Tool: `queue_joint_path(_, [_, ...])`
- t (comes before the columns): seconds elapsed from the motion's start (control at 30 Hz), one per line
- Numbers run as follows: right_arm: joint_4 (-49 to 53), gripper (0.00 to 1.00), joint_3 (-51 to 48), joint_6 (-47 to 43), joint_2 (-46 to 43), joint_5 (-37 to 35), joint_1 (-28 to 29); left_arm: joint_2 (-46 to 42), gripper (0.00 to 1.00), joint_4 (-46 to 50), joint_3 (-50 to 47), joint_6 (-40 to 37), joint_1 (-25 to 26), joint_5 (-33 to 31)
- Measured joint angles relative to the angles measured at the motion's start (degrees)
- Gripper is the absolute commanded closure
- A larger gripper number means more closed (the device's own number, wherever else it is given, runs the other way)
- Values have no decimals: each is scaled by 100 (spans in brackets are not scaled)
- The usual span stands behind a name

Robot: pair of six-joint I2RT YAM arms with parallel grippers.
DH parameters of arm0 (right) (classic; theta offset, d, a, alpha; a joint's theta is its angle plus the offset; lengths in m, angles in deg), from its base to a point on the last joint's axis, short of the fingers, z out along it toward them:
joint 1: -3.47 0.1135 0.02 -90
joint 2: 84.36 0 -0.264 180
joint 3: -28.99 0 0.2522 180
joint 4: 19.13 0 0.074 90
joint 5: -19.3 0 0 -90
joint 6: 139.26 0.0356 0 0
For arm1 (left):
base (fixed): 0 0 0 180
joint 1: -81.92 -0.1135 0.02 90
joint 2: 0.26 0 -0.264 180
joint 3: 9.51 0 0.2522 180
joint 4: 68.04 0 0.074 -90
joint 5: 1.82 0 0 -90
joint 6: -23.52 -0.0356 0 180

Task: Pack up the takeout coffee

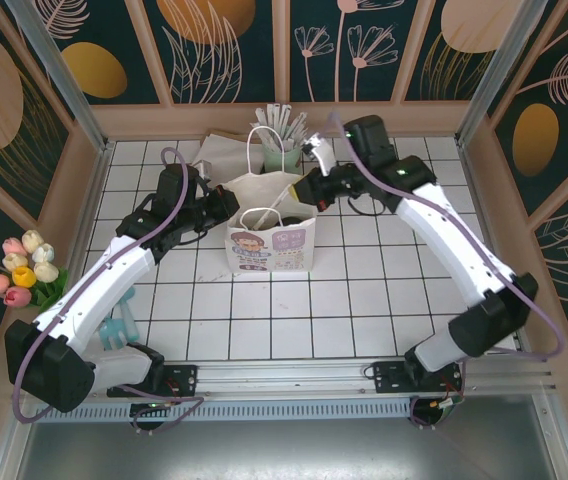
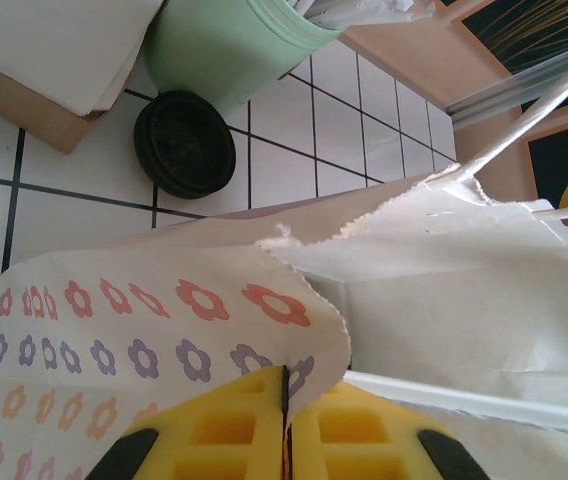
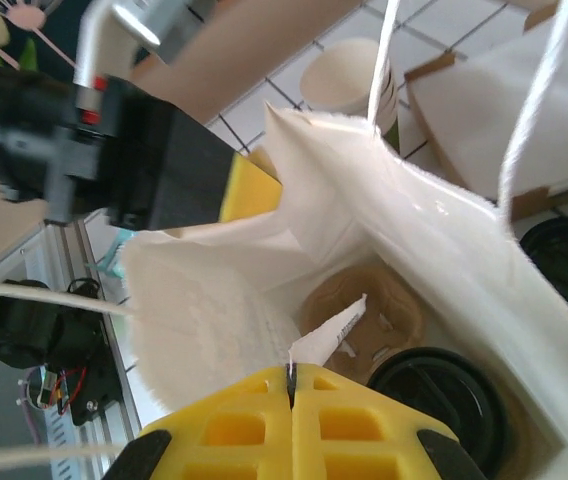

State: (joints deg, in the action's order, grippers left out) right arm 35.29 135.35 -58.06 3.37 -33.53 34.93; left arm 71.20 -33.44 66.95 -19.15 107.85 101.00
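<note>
Both arms reach in over the white-tiled desk (image 1: pixel 364 300) to the paper bag (image 1: pixel 271 250) standing upright at its middle. The left arm (image 1: pixel 114 280) stretches in from the near left, the right arm (image 1: pixel 454 240) bends in from the near right. The left hand (image 2: pixel 285 400) pinches the bag's flower-printed left rim, its yellow fingers (image 2: pixel 224 430) pressed together on the paper. The right hand (image 3: pixel 290 385) holds a white paper-wrapped straw over the bag's open mouth, fingers closed tight on it.

Inside the bag, at the bottom, sits the takeout coffee (image 3: pixel 444 405), black lid up. Beside it lies a round brown thing (image 3: pixel 374 300) I cannot identify.

Behind the bag are a flat box (image 2: pixel 54 50) with a white top, a mint green holder (image 2: pixel 224 45) of white sticks, a stack of cream cups (image 3: pixel 344 80) and a loose black lid (image 2: pixel 184 143) lying on the tiles beside the holder. Tulips (image 1: pixel 22 268) lie at the far left.
</note>
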Motion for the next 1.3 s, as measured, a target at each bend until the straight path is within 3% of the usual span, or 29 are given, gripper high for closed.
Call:
queue_joint_path(0.3, [-212, 100, 199, -17, 658, 90, 129, 0, 92, -2, 0, 0, 0, 4])
queue_joint_path(0.47, [-160, 92, 232, -85, 802, -111, 234, 0, 93, -2, 0, 0, 0, 4])
queue_joint_path(0.57, [-76, 72, 232, -175, 754, -476, 234, 0, 94, -2, 0, 2, 0, 4])
queue_joint_path(0.6, [-37, 59, 227, -153, 708, -612, 229, 2, 94, 0, -2, 0, 0, 4])
queue_joint_path(0.67, [31, 44, 203, -153, 542, -909, 223, 7, 95, -2, 0, 2, 0, 9])
queue_joint_path(0.7, [22, 29, 160, -155, 402, -1045, 216, 11, 95, -7, -2, 4, 0, 22])
queue_joint_path(0.8, [-74, 1, -116, -39, -197, -1408, 201, 50, 96, -59, -2, 59, 0, 111])
queue_joint_path(1.07, [-1176, 1, -1235, 1158, -2022, -2695, -201, 240, 98, -350, -55, 343, 2, 514])
queue_joint_path(1.3, [-1853, 1, -2361, 2343, -2776, -3425, -990, 380, 86, -518, -55, 468, 136, 863])
